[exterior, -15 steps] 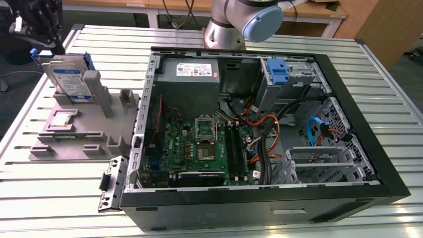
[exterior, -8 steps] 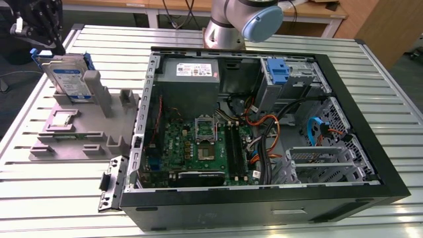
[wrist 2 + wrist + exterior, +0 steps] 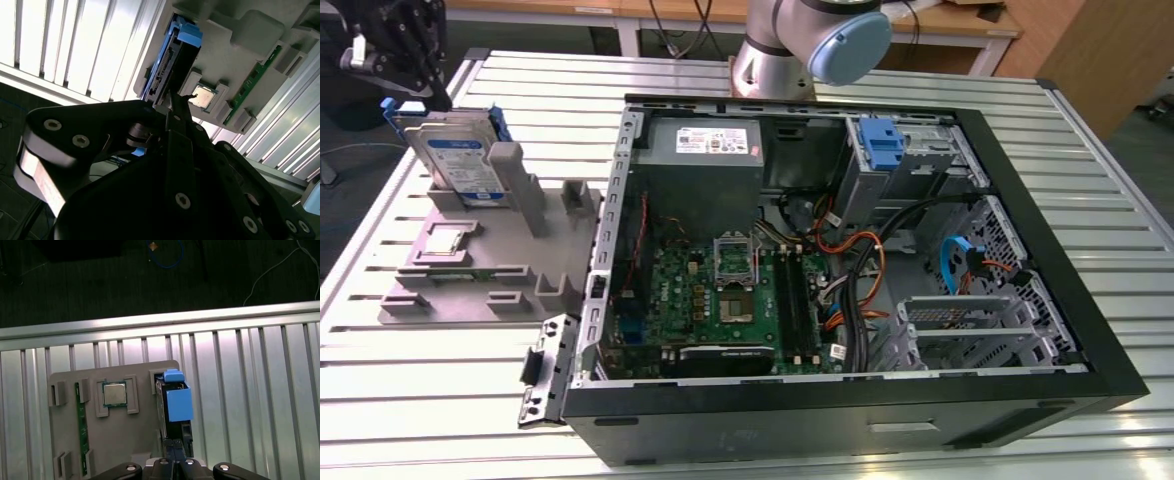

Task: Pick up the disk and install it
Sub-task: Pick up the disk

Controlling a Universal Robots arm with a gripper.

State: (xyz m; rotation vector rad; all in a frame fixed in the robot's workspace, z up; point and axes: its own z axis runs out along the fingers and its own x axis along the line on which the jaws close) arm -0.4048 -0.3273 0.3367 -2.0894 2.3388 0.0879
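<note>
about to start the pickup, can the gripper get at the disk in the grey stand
Probably yes: the gripper hangs just above the disk, which stands upright in the grey stand, top edge bare, nothing between them.

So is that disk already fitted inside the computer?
No, the disk stands upright in the grey holder on the table, outside the computer case.
</note>
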